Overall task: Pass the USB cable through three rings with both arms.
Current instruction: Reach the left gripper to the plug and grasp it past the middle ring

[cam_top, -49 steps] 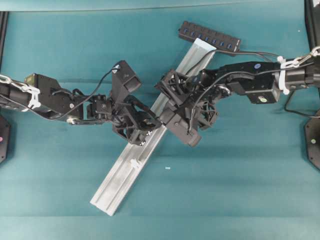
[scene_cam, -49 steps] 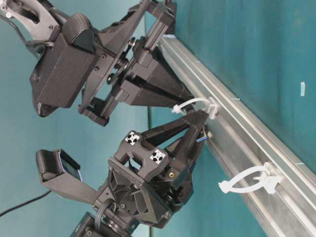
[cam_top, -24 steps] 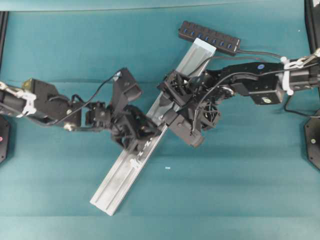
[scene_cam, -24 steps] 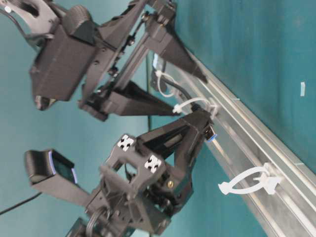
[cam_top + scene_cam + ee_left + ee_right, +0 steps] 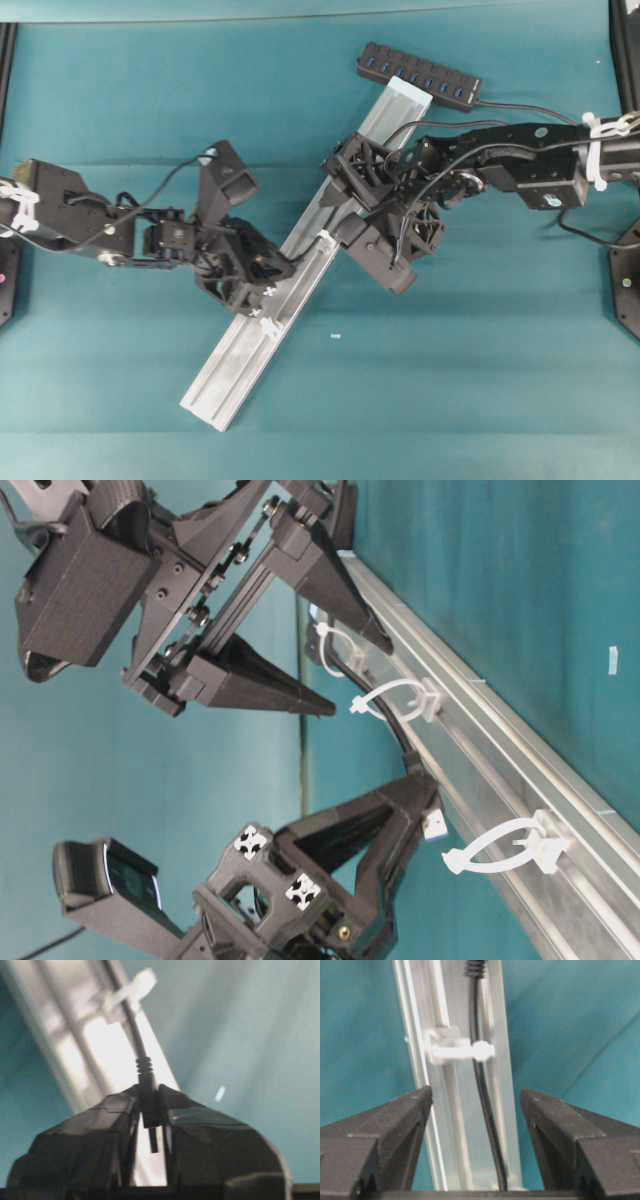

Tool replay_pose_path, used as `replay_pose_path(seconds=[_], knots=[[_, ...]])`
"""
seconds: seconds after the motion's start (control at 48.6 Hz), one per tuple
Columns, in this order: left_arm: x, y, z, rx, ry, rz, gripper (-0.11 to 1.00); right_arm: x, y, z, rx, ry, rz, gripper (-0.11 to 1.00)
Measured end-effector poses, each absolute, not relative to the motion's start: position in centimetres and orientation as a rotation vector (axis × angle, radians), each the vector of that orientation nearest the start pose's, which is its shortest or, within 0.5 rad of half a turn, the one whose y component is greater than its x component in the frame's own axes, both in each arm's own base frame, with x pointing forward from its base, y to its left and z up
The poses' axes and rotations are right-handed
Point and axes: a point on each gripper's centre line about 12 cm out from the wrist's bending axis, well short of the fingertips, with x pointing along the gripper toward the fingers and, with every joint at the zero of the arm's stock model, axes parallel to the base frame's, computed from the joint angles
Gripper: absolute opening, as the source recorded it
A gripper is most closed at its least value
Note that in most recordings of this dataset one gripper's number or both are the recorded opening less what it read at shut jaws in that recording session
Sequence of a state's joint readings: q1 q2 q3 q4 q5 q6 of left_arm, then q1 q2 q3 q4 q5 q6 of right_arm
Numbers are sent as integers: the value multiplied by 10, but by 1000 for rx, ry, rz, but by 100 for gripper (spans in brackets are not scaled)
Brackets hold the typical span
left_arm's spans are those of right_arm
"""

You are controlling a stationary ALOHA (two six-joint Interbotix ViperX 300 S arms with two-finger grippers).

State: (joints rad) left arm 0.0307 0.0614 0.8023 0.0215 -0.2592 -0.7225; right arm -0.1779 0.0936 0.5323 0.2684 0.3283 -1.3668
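The silver rail [image 5: 232, 368] lies slantwise on the teal table. The black USB cable [image 5: 405, 742] runs along it through two white rings [image 5: 330, 645] [image 5: 395, 700]. My left gripper [image 5: 422, 795] is shut on the cable's plug [image 5: 149, 1105], just short of the third ring [image 5: 505, 845], which is empty. In the left wrist view the cable [image 5: 134, 1025] leads back through a ring [image 5: 131, 992]. My right gripper [image 5: 352, 675] is open above the rail beside the middle ring. Its view shows the cable [image 5: 481, 1090] between the spread jaws, untouched, under a ring [image 5: 462, 1050].
The black multi-port hub [image 5: 420, 75] lies at the rail's far end, its cord [image 5: 520, 105] looping to the right arm's side. A small white scrap [image 5: 335, 336] lies on the cloth right of the rail.
My right gripper has opened and risen slightly. My left gripper has pulled the plug through the middle ring and down the rail toward the third ring.
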Motion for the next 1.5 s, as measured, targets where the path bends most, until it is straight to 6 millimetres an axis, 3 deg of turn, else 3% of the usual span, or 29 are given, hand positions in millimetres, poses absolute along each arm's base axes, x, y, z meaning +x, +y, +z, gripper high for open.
replay_pose_path(seconds=[0.638,1.111,1.234,1.419,1.502], knots=[[365,6,160,-736,491,205,11,415,-33,158,-952,793,462,79],[363,-1,162,-735,503,192,11,423,-31,152,-758,789,355,75],[363,-1,162,-734,504,191,11,423,-32,145,-719,811,346,61],[363,-2,162,-734,503,189,11,424,-31,143,-700,817,342,18],[362,-1,161,-735,509,194,11,424,-29,141,-701,820,347,6]])
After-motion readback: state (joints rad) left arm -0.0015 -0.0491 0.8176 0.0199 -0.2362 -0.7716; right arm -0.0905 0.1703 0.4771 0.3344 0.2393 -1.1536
